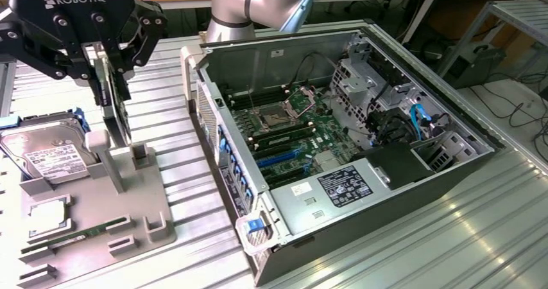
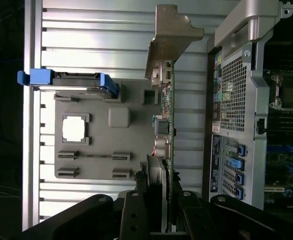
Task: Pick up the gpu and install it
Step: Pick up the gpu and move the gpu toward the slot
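Looking down from the exterior view, I have the claw [image 1: 110, 70] clenched on the gpu [image 1: 113, 106], which hangs upright on edge over the grey tray [image 1: 145, 199] at that view's left. I cannot tell whether the card's lower edge is clear of the tray's slotted posts. The tray sits on the slatted metal surface [image 1: 205, 250] and holds a hard drive [image 1: 47, 151] in blue rails, a processor chip [image 1: 49, 215] in a square pocket and a green memory stick [image 1: 90, 230] standing on edge in slotted posts. Just beside the tray stands the open computer case [image 1: 274, 58], with the motherboard [image 1: 299, 125] on its floor and a labelled power supply [image 1: 342, 186] at the near end. The wrist view gives me the card edge-on between the claw's fingers [image 2: 134, 210], its pale bracket [image 2: 170, 30] at the far end, plus the case's perforated rear panel [image 2: 231, 90], also visible in the exterior view.
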Available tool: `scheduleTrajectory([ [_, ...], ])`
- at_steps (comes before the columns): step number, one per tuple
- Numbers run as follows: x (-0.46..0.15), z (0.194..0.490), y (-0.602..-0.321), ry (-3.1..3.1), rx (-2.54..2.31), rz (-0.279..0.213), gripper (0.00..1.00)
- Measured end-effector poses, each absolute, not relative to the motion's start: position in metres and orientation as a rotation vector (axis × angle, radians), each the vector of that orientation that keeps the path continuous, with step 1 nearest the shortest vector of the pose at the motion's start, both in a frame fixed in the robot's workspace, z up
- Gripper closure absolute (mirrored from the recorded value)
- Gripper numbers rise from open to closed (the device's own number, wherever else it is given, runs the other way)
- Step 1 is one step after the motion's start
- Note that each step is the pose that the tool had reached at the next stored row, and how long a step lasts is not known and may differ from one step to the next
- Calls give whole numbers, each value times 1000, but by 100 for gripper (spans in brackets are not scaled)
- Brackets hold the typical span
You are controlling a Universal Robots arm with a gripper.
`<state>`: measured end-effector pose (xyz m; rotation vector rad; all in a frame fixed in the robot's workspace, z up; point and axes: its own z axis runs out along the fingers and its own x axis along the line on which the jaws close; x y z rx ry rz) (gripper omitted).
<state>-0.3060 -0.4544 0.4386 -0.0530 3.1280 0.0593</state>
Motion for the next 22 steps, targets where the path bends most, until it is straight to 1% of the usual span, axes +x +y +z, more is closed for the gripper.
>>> scheduleTrajectory([
  [11,-306,449,-454,3128,-53,59,73],
  [22,-306,466,-454,3128,-53,59,73],
])
